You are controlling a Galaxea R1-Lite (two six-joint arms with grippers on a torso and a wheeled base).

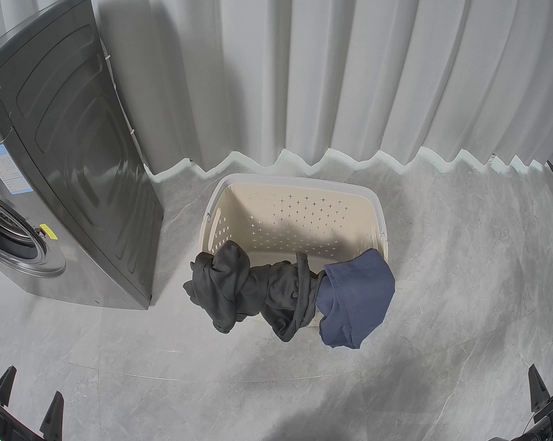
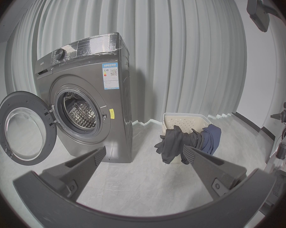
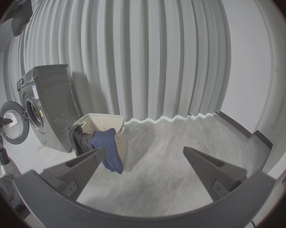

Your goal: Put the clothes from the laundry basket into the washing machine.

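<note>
Okay, laundry basket (image 1: pixel 292 179), cream plastic with star-shaped holes, sits on the grey floor (image 1: pixel 166 350) in front of the white curtain (image 1: pixel 319 62), apart from the washing machine (image 1: pixel 74 154) and to its right. A dark grey garment (image 1: pixel 240 286) hangs bunched over the basket's near rim, trailing down the outside. A blue garment (image 1: pixel 356 298) is draped over the same rim just beside it, touching it. The washing machine is a dark grey front loader, with its round door (image 2: pixel 24 129) swung open and the steel drum (image 2: pixel 79 111) showing. There is a blue-and-white label (image 2: pixel 110 76) with a QR code on the front and a small yellow sticker (image 2: pixel 112 113) by the opening; the print is too small to read. Clear film wraps the top panel. The left gripper (image 2: pixel 143 149) is low, facing the machine, fingers spread wide and empty. The right gripper (image 3: pixel 143 149) is low on the other side, also spread wide and empty
</note>
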